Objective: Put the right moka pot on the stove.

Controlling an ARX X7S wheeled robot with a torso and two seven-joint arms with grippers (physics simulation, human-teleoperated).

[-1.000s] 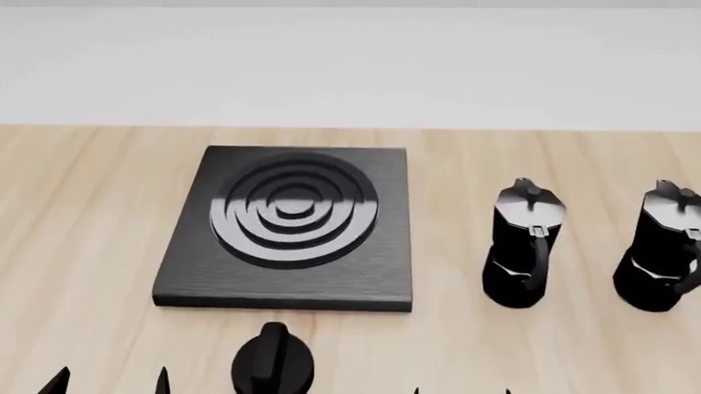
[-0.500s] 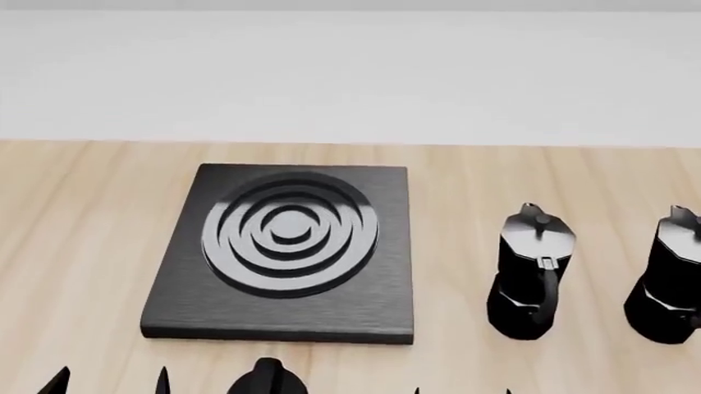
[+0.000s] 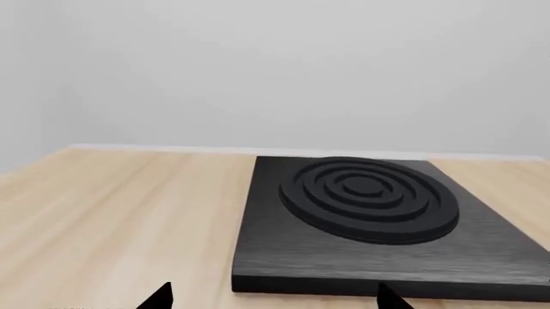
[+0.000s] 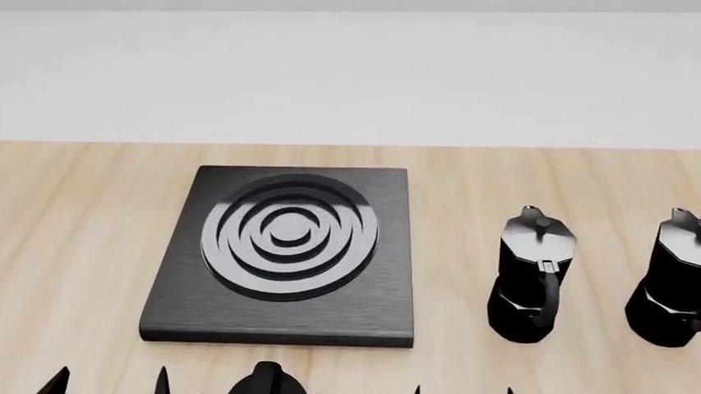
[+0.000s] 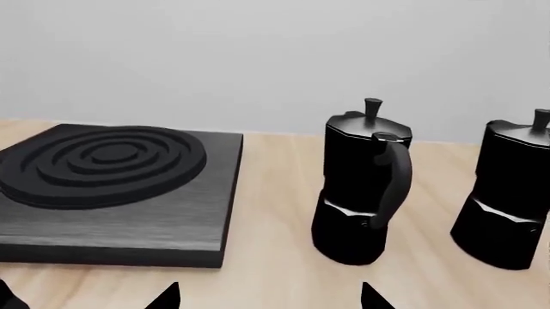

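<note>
Item 1: the stove (image 4: 282, 256), a flat black square slab with concentric burner rings, is lying flat on the wooden table (image 4: 88, 246), left of centre in the head view.

Item 2: the right moka pot (image 4: 671, 287) is standing upright on the table at 3 o'clock from the stove, well apart from it, and is being cropped by the frame edge.

Item 3: the second moka pot (image 4: 533, 277) is standing upright between the stove and the right moka pot, touching neither, its handle facing the camera.

Item 4: a small black knob (image 4: 268, 379) is sitting at 6 o'clock from the stove, just beside its near edge, partly cut off.

Item 5: the left gripper (image 4: 110, 383) is showing only two dark fingertips at the lower frame edge, spread apart with nothing between them.

Item 6: the right gripper (image 4: 461, 391) is showing only two tiny tips, likewise parted and holding nothing.
</note>
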